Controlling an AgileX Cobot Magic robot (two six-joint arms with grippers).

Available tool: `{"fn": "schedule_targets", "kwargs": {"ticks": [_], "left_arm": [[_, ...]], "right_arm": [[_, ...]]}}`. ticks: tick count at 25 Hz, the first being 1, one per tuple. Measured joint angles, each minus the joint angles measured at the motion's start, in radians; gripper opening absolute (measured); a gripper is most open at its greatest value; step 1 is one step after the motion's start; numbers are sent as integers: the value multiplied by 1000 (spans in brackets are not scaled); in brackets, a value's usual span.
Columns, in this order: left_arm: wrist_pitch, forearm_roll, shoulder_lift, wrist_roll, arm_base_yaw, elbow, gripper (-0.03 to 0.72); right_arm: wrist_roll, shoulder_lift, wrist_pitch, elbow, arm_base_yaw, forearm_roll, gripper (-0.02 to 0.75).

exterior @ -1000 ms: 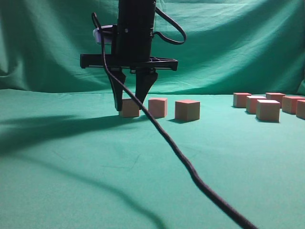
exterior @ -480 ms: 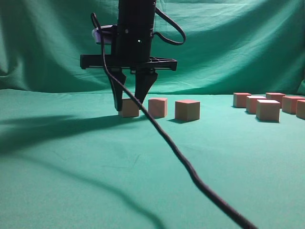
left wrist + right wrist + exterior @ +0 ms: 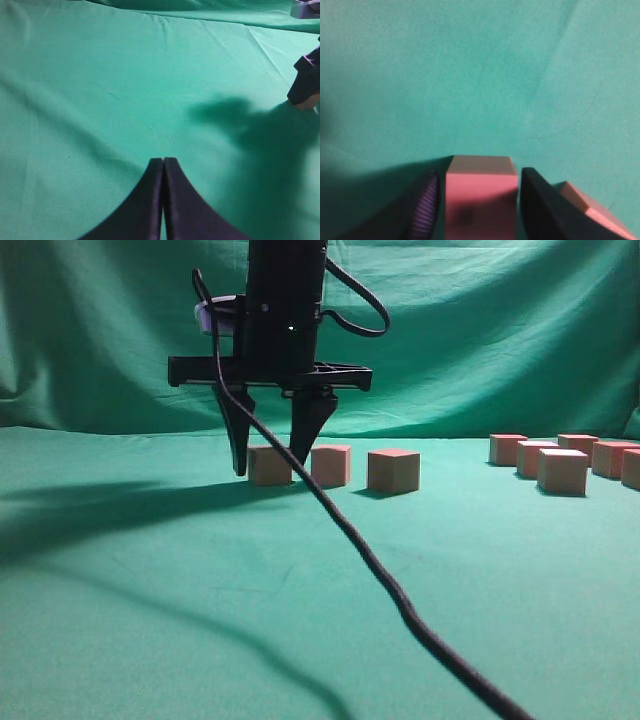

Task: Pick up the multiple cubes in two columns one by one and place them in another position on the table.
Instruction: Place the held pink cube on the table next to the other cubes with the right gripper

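Three salmon cubes stand in a row on the green table (image 3: pixel 150 570). My right gripper (image 3: pixel 269 464) hangs straight down over the leftmost cube (image 3: pixel 272 470), one black finger on each side. In the right wrist view that cube (image 3: pixel 481 200) rests on the cloth with a thin gap to each finger, so the right gripper (image 3: pixel 480 174) is open around it. A second cube (image 3: pixel 331 465) sits just to the right, also seen as a cube corner (image 3: pixel 592 210). The third cube (image 3: pixel 393 471) follows. My left gripper (image 3: pixel 163 161) is shut over bare cloth.
Several more cubes (image 3: pixel 563 471) cluster at the far right of the table. A black cable (image 3: pixel 400 600) trails from the right arm down across the front of the cloth. The draped green backdrop (image 3: pixel 500 330) closes off the rear.
The right gripper's fingers have spread apart from the leftmost cube, which stays on the cloth. The arm itself has barely shifted.
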Motion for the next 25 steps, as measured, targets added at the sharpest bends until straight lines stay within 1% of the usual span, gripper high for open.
{"fn": "schedule_targets", "kwargs": {"ticks": [1,4,5,10,11,16,19,21,22,23,25], "left_arm": [[0,0,0,0,0,0,0],[0,0,0,0,0,0,0],[0,0,0,0,0,0,0],[0,0,0,0,0,0,0],[0,0,0,0,0,0,0],[0,0,0,0,0,0,0],[0,0,0,0,0,0,0],[0,0,0,0,0,0,0],[0,0,0,0,0,0,0],[0,0,0,0,0,0,0],[0,0,0,0,0,0,0]], "right_arm": [[-2,0,0,0,0,0,398],[-4,0,-4,0,0,0,487],[-4,0,-10,0,0,0,473],[-25,0,-91,-2,0,0,473],[-30,0,-114,-4,0,0,499],[-47,1,-164,-67,0,-36,499],[-49,1,-103,-160,0,-50,499],[-52,1,-23,-253,0,-52,499],[-52,1,-23,-253,0,-52,499],[-52,1,37,-300,0,-56,499],[-52,-2,94,-374,0,-84,499]]}}
